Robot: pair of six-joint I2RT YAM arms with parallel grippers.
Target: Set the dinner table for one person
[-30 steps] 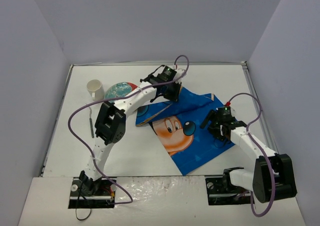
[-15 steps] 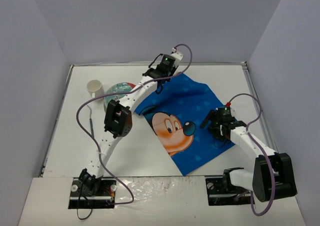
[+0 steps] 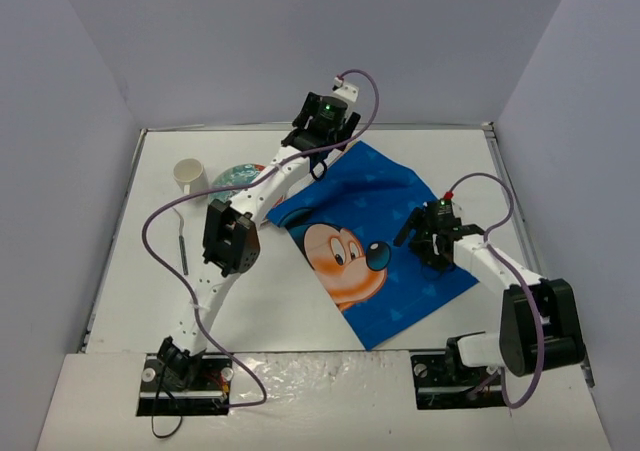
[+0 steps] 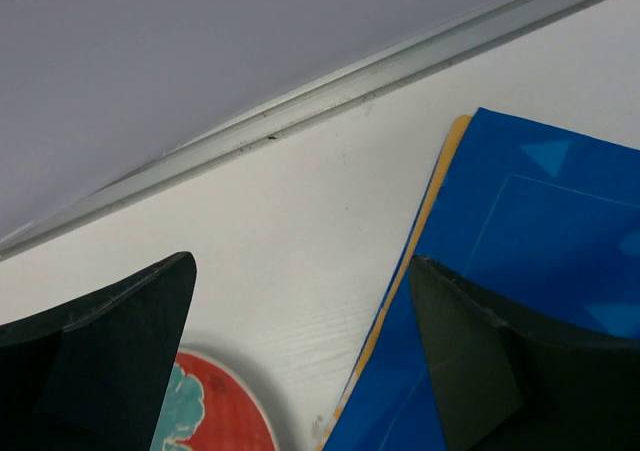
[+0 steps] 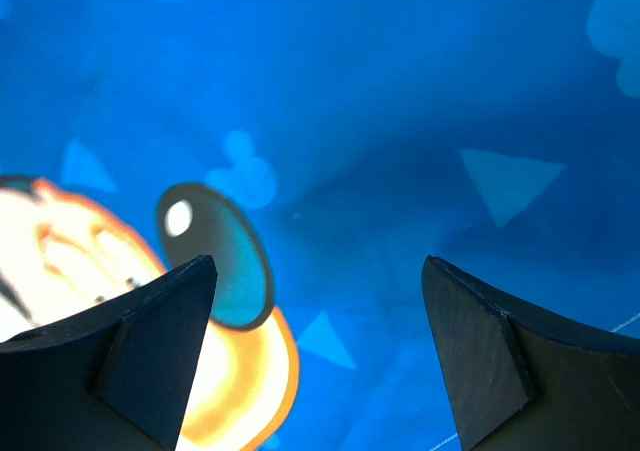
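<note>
Left gripper (image 4: 300,271) is held open with table (image 4: 280,201) between the jaws, right gripper (image 5: 318,266) open with placemat (image 5: 400,91) beneath them.

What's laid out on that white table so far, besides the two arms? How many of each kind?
Placemat: 1
Cup: 1
Plate: 1
Utensil, too thin to tell which sort: 1
Total on the table: 4
</note>
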